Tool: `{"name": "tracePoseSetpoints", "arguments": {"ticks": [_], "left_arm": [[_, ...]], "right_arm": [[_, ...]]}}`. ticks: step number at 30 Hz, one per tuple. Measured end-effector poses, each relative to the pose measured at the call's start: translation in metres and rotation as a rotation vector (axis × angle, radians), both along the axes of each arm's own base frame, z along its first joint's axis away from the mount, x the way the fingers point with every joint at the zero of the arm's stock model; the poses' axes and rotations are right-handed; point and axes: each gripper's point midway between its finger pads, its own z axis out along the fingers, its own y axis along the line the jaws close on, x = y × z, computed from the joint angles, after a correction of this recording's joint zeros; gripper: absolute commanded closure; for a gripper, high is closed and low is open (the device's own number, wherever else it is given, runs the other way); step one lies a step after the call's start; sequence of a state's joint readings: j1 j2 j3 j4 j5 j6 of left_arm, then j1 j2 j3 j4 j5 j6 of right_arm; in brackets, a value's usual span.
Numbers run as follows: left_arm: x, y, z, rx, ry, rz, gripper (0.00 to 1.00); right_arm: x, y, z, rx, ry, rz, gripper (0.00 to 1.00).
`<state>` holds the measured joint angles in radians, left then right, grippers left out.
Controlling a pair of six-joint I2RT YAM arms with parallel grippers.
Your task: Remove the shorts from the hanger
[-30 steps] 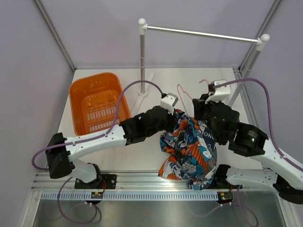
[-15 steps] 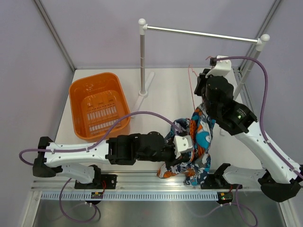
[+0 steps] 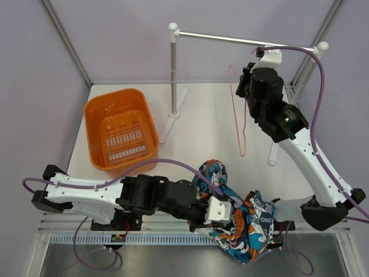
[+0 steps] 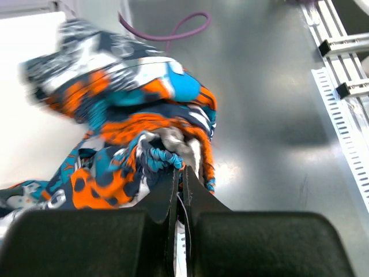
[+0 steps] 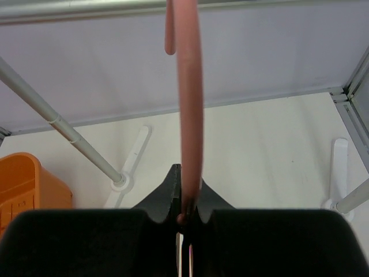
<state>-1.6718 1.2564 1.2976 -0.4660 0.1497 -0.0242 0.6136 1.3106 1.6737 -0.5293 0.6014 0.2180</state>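
Note:
The shorts (image 3: 242, 228), printed in blue, orange, white and black, hang bunched at the table's near edge, over the rail. My left gripper (image 3: 222, 212) is shut on a fold of the shorts (image 4: 144, 127); its fingers (image 4: 167, 190) pinch the cloth. The pink wire hanger (image 3: 241, 109) is bare and hangs high at the right, clear of the shorts. My right gripper (image 3: 248, 86) is shut on the hanger wire (image 5: 189, 115), just below the silver rail.
An orange basket (image 3: 121, 130) stands at the left of the table. The silver rail (image 3: 242, 41) with white end caps spans the back on two posts (image 3: 173, 75). The aluminium frame rail (image 3: 173, 228) runs along the near edge.
My left gripper pulled the shorts toward the near edge, off the hanger. My right gripper raised the bare hanger up toward the silver rail.

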Motion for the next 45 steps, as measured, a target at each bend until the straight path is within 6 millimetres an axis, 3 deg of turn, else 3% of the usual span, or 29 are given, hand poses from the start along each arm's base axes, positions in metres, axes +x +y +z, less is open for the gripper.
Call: {"name": "tracePoseSetpoints", "arguments": {"ticks": [5, 8, 15, 19, 23, 29, 32, 38, 45], "left_arm": [[0.016, 0.020, 0.036, -0.103, -0.035, 0.062, 1.00], [0.045, 0.034, 0.072, -0.206, -0.088, 0.202, 1.00], [0.165, 0.084, 0.182, -0.416, -0.269, 0.792, 1.00], [0.235, 0.141, 0.246, -0.499, -0.362, 1.127, 1.00], [0.283, 0.206, 0.315, -0.613, -0.437, 1.416, 1.00], [0.297, 0.271, 0.400, -0.811, -0.583, 1.660, 1.00], [0.294, 0.293, 0.430, -0.920, -0.634, 1.732, 1.00], [0.286, 0.342, 0.452, -1.031, -0.736, 1.876, 1.00], [0.303, 0.387, 0.446, -1.016, -0.852, 2.055, 1.00]], "right_arm": [[0.017, -0.027, 0.023, 0.014, -0.021, -0.072, 1.00], [0.019, -0.040, 0.030, 0.019, -0.029, -0.103, 1.00], [0.002, -0.042, 0.023, 0.023, -0.003, -0.067, 1.00], [-0.015, -0.046, 0.013, 0.031, 0.016, -0.046, 1.00], [-0.026, -0.045, 0.006, 0.042, 0.032, -0.012, 1.00], [-0.035, -0.039, -0.010, 0.044, 0.080, 0.038, 1.00], [-0.036, -0.034, -0.015, 0.048, 0.099, 0.061, 1.00], [-0.041, -0.030, -0.016, 0.057, 0.110, 0.094, 1.00], [-0.043, -0.026, -0.021, 0.057, 0.126, 0.119, 1.00]]}}
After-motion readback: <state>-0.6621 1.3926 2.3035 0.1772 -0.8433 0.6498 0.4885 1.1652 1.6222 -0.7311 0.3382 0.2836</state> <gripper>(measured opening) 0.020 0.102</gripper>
